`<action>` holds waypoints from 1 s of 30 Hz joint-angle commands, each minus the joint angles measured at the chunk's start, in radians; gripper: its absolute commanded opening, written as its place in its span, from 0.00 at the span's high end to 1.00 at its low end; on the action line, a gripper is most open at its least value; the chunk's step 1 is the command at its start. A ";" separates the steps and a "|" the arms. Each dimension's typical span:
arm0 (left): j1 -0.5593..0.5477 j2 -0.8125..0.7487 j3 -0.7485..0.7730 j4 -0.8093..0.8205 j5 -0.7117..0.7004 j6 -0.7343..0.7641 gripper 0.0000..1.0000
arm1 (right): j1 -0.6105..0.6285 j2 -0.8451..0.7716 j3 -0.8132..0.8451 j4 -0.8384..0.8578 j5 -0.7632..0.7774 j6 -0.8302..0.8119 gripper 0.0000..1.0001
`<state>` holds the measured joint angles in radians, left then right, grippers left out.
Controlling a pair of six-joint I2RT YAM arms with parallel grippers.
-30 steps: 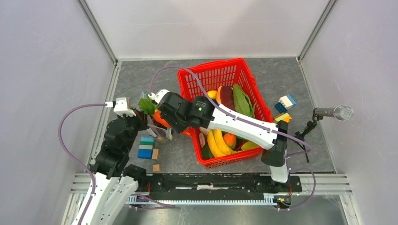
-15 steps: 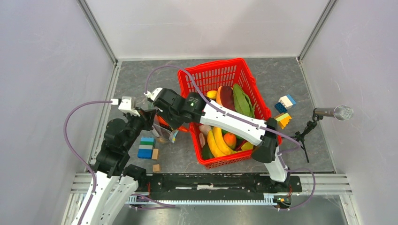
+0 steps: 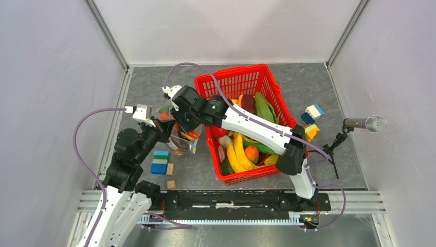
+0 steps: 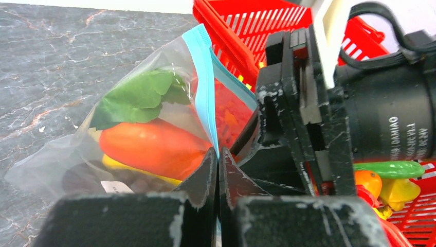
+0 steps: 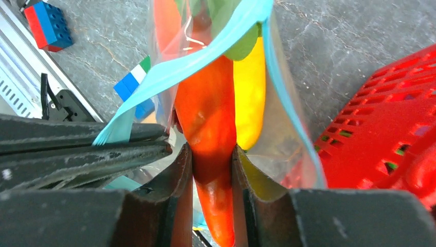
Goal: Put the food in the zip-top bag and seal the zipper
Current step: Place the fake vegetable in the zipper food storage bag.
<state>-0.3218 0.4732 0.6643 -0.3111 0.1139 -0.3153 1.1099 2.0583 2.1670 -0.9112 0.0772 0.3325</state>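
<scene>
The zip-top bag stands left of the red basket, clear with a light-blue zipper. My left gripper is shut on that zipper strip at the mouth; in the top view it sits at the bag's left. My right gripper is shut on an orange carrot whose leafy end is inside the bag's mouth; in the top view it is over the bag. Through the bag I see the carrot, its green leaves, a yellow banana and dark grapes.
The red basket holds more toy food, close to the bag's right. Coloured blocks and wooden cubes lie in front of the bag. More blocks and a microphone are at the right.
My right gripper has carried the carrot back and left, over the bag's mouth. My left gripper has shifted right and up with the bag's edge. The bag stands more upright.
</scene>
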 commanded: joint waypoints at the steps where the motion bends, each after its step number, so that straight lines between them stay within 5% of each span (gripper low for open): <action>1: 0.001 -0.004 0.010 0.030 -0.039 0.018 0.98 | 0.001 -0.078 -0.069 0.216 -0.071 0.022 0.69; 3: 0.002 -0.006 0.012 0.022 -0.063 0.016 0.98 | 0.000 -0.100 -0.100 0.234 -0.064 0.013 0.56; 7: 0.002 -0.006 0.017 -0.003 -0.111 0.010 0.98 | -0.004 -0.134 -0.129 0.239 -0.067 -0.009 0.49; 14: 0.003 -0.005 0.028 -0.034 -0.199 0.001 0.98 | -0.005 -0.277 -0.292 0.395 -0.118 -0.019 0.46; 21: 0.003 -0.005 0.033 -0.047 -0.233 -0.002 0.98 | -0.004 -0.369 -0.430 0.433 -0.186 -0.050 0.72; 26: 0.003 -0.003 0.034 -0.048 -0.237 -0.004 0.98 | 0.026 -0.277 -0.379 0.305 -0.271 -0.104 0.75; 30: 0.003 -0.003 0.034 -0.049 -0.241 -0.004 0.98 | 0.070 -0.252 -0.360 0.279 -0.304 -0.149 0.87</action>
<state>-0.3218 0.4732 0.6647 -0.3664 -0.1043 -0.3161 1.1343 1.7794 1.7615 -0.5755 -0.1612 0.2447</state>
